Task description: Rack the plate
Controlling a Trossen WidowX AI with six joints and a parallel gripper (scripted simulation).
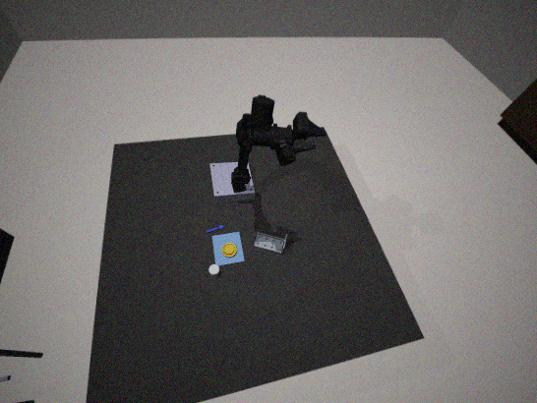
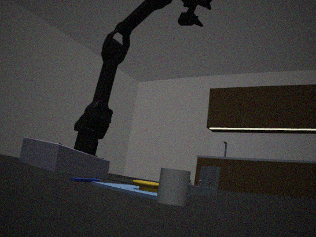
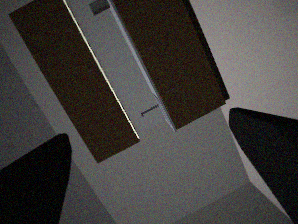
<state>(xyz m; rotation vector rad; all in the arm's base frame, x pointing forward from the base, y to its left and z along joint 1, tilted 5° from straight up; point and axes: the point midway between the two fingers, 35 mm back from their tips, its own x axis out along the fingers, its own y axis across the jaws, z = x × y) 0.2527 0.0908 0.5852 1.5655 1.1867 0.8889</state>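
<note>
Plate (image 1: pixel 229 250) sits flat on a blue mat (image 1: pixel 221 258) mid-desk, just beside the dish rack (image 1: pixel 270 242), while the raised gripper (image 1: pixel 309 138) stands wide open, gripping nothing.

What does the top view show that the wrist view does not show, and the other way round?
Only the top view shows the yellow plate lying flat on a light blue mat, the grey dish rack beside it, a white cylinder and a small blue object. Only the wrist view shows the lit strip along a brown wall cabinet, seen tilted. Both show the gripper, open and empty, far from the plate.
</note>
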